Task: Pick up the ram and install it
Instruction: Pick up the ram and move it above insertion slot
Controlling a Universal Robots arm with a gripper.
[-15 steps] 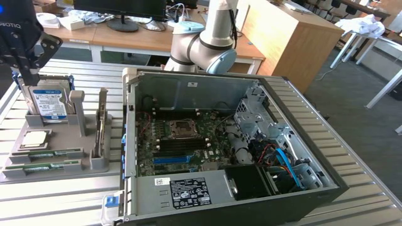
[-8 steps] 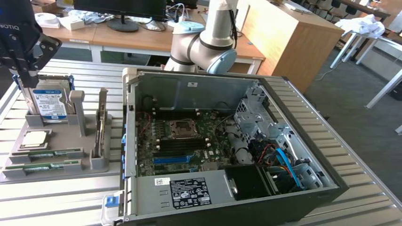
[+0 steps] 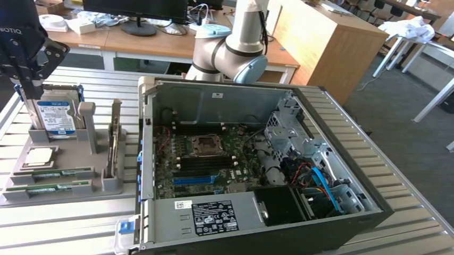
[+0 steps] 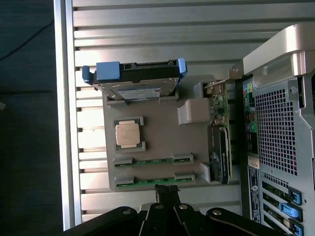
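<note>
Two near-identical thin green ram sticks lie side by side in the slots of a grey holder (image 3: 106,183): one (image 3: 58,172) (image 4: 152,162) beside the processor chip, the other (image 3: 48,187) (image 4: 153,181) at the holder's edge. I cannot tell which of them is the task's ram. My gripper (image 3: 27,89) hangs above the holder's near end at the exterior view's left, away from the hard drive. Its fingers are shut with nothing between them. In the wrist view the gripper (image 4: 166,190) stands just past the edge stick, well above it.
The holder also carries an upright hard drive (image 3: 57,118) with blue rails, a silver processor chip (image 3: 40,155) and an upright card (image 3: 112,143). The open computer case (image 3: 341,133) lies to the exterior view's right, its motherboard (image 3: 206,159) exposed. Everything rests on a slatted metal table (image 3: 64,228).
</note>
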